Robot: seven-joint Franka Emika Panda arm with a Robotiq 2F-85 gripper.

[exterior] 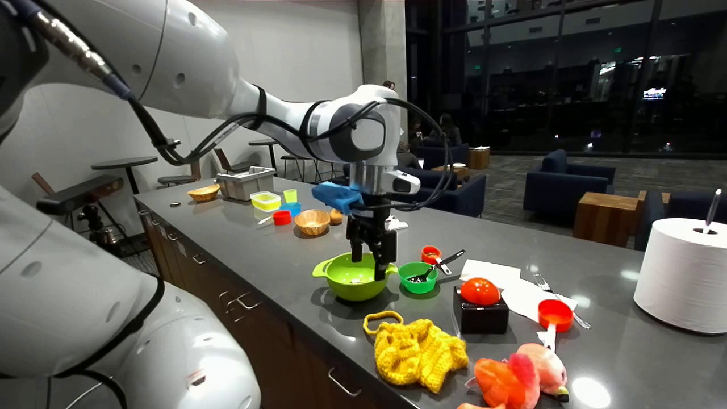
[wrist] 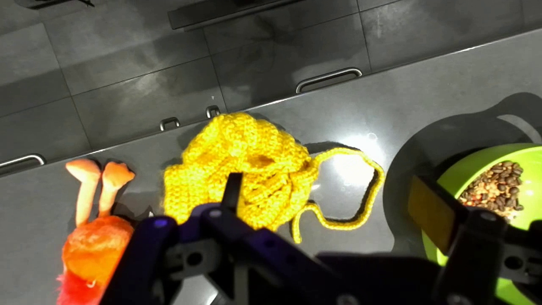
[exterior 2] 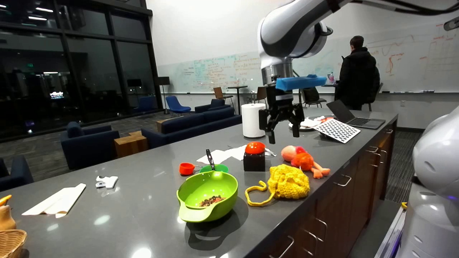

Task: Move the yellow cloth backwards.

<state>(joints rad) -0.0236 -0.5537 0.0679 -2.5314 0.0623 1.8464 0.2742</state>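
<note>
Lying below and apart from the spread end effector; yellow cloth on the counter.

gripper downward, jaws apart

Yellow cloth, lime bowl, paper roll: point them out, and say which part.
Yellow cloth (exterior: 419, 353): in an exterior view, middle of its knitted body.
Lime bowl (exterior 2: 208, 185): in an exterior view, bare inner wall.
Paper roll (exterior 2: 252, 122): in an exterior view, middle of its curved side.
</note>
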